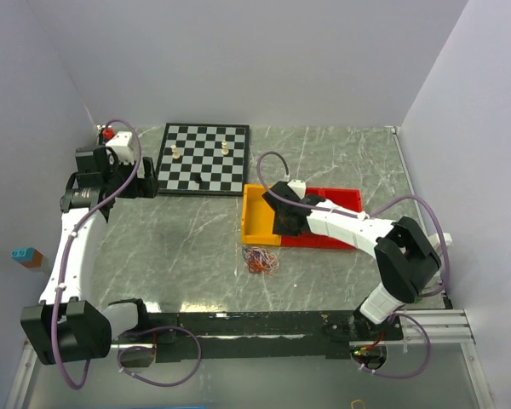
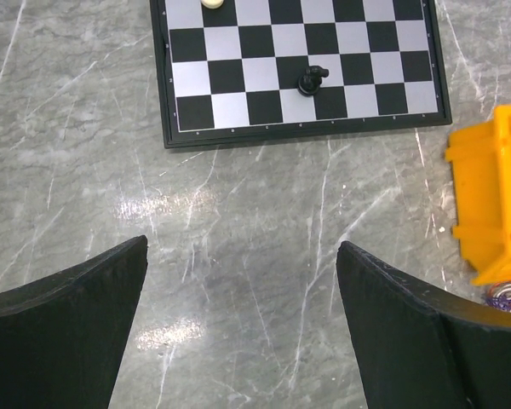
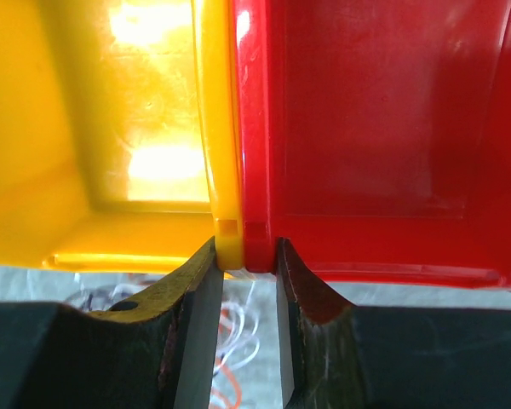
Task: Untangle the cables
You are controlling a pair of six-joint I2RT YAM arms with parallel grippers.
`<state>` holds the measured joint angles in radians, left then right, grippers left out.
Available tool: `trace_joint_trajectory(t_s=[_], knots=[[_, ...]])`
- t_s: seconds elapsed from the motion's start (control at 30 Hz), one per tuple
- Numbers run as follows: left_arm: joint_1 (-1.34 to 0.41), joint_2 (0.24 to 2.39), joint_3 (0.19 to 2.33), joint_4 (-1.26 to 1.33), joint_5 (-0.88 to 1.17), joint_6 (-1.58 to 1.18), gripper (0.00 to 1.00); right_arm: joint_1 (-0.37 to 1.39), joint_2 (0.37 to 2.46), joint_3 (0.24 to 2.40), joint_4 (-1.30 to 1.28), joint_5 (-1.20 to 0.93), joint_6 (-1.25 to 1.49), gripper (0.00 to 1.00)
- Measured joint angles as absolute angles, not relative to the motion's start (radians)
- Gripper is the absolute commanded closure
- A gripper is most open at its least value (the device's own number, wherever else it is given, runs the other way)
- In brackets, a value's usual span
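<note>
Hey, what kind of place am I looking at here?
Probably a robot lab test cell: left arm and right arm bolted at the near edge of a marble-patterned table, plain white walls boxing it in, and practice props: a chessboard, a yellow bin, a red bin, tangled cables.

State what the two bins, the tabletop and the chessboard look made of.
Yellow bin and red bin: likely moulded plastic with a glossy finish, shown by bright glare patches and rounded rims.
Tabletop: grey marble look with white veins, polished enough to reflect the lamps. It may be laminate or print.
Chessboard: flat black-and-white squares in a black frame, with a slight sheen. Material unclear, perhaps plastic.
</note>
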<state>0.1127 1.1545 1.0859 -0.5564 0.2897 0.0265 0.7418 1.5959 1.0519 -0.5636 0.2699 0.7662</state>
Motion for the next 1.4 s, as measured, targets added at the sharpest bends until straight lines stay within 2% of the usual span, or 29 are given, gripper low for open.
trace_joint_trajectory(t_s=[0.47, 0.87, 0.97, 1.0, 1.1, 1.17, 1.27, 1.4], knots=[[0.113, 1.124, 1.086, -0.567, 0.290, 0.026, 0.03, 0.930, 1.594, 1.076, -0.650, 0.177, 0.869, 1.00], [0.113, 1.122, 1.086, -0.586, 0.290, 0.038, 0.04, 0.956, 1.805, 1.343, -0.740, 0.121, 0.854, 1.00], [0.113, 1.118, 1.086, -0.598, 0.290, 0.046, 0.03, 0.958, 1.818, 1.358, -0.733, 0.118, 0.815, 0.89], [0.113, 1.115, 1.084, -0.601, 0.290, 0.048, 0.03, 0.958, 1.818, 1.357, -0.730, 0.117, 0.802, 0.82], [0.113, 1.102, 1.079, -0.607, 0.290, 0.056, 0.03, 0.958, 1.805, 1.336, -0.707, 0.115, 0.772, 0.50], [0.113, 1.095, 1.074, -0.607, 0.290, 0.060, 0.03, 0.958, 1.785, 1.304, -0.678, 0.111, 0.759, 0.39], [0.113, 1.097, 1.071, -0.612, 0.299, 0.065, 0.04, 0.961, 1.742, 1.225, -0.645, 0.103, 0.741, 0.32], [0.112, 1.097, 1.071, -0.634, 0.355, 0.094, 0.03, 0.976, 1.599, 1.114, -0.626, 0.092, 0.726, 0.30]])
